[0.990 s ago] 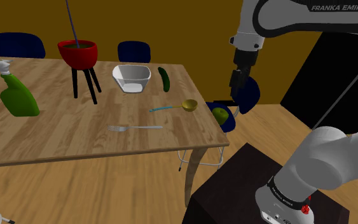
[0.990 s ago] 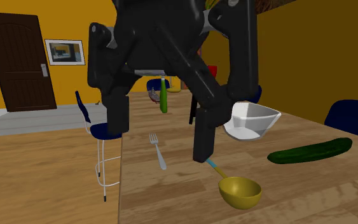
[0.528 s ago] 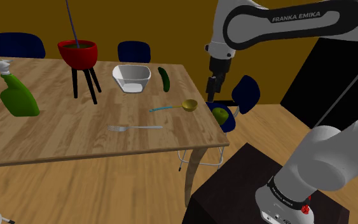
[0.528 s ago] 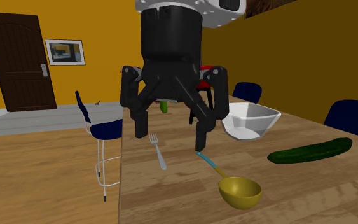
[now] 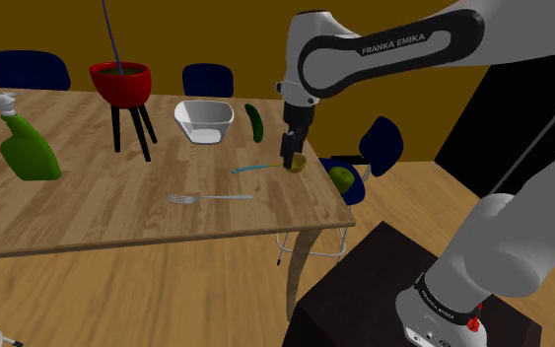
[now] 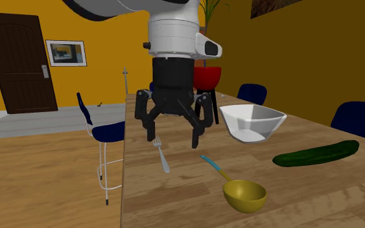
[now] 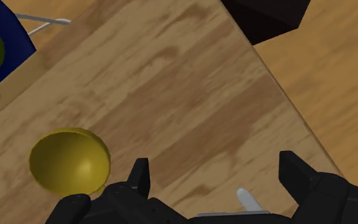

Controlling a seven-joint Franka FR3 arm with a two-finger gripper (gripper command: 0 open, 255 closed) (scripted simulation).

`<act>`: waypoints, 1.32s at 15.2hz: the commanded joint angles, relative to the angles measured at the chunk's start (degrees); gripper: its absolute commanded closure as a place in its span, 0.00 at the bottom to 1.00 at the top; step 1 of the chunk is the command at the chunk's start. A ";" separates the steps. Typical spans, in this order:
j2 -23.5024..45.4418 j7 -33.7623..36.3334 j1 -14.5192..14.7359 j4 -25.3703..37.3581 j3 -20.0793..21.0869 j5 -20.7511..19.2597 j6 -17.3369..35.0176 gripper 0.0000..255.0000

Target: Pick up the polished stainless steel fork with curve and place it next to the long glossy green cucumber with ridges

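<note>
- Shoulder view: the white arm reaches over the wooden table [image 5: 117, 222], and the black gripper [image 5: 290, 158] hangs above the table's right end, straight in front of the yellow ladle [image 5: 296, 164] with its teal handle.
- The steel fork [image 5: 209, 198] lies flat near the front edge, to the left of the gripper and well apart from it.
- The dark green cucumber [image 5: 254, 122] lies near the far edge, just right of the white bowl [image 5: 204, 120].
- Further left stand a red bowl on black legs [image 5: 120, 84] and a green spray bottle [image 5: 27, 148].
- A blue chair [image 5: 379, 143] stands past the table's right end.
- The dark stand [image 5: 393, 286] shows at the lower right.
- Second exterior view: the gripper [image 6: 171, 137] hovers above the table [image 6: 174, 207], pointing down, its jaws spread wide with nothing between them.
- The fork [image 6: 160, 154] lies on the wood below and a little nearer the camera than the fingers, untouched.
- The ladle [image 6: 244, 194] lies to the fork's right.
- The cucumber [image 6: 316, 153] lies further right, beyond it the white bowl [image 6: 252, 123].
- A brown door [image 6: 19, 61] stands in the yellow wall on the left.
- Wrist view: the two black fingers [image 7: 140, 178] stand far apart over bare wood [image 7: 190, 95].
- The ladle's yellow cup [image 7: 69, 162] lies outside the gripper [image 7: 217, 184], beside one finger.
- A slim pale grey tip [image 7: 247, 198] shows low between the fingers, touching neither.
</note>
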 commanded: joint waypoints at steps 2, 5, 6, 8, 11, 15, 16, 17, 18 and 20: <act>5.36 -0.60 1.00 3.93 1.12 -0.19 2.21 0.00; 10.73 -0.80 2.14 7.87 2.37 -0.65 4.31 0.00; 12.52 -0.85 2.54 9.28 2.76 -0.87 4.91 0.00; 16.12 -0.91 3.36 12.27 3.54 -1.41 5.95 0.00; 21.54 -0.96 4.70 17.13 4.61 -2.45 7.11 0.00; 28.86 -1.04 6.79 24.42 5.80 -4.14 7.92 0.00; 30.71 -1.08 7.38 26.39 6.05 -4.61 7.98 0.00; 32.58 -1.13 7.98 28.44 6.29 -5.08 7.99 0.00; 34.47 -1.19 8.62 30.56 6.51 -5.55 7.93 0.00; 38.29 -1.36 9.97 35.03 6.88 -6.51 7.65 0.00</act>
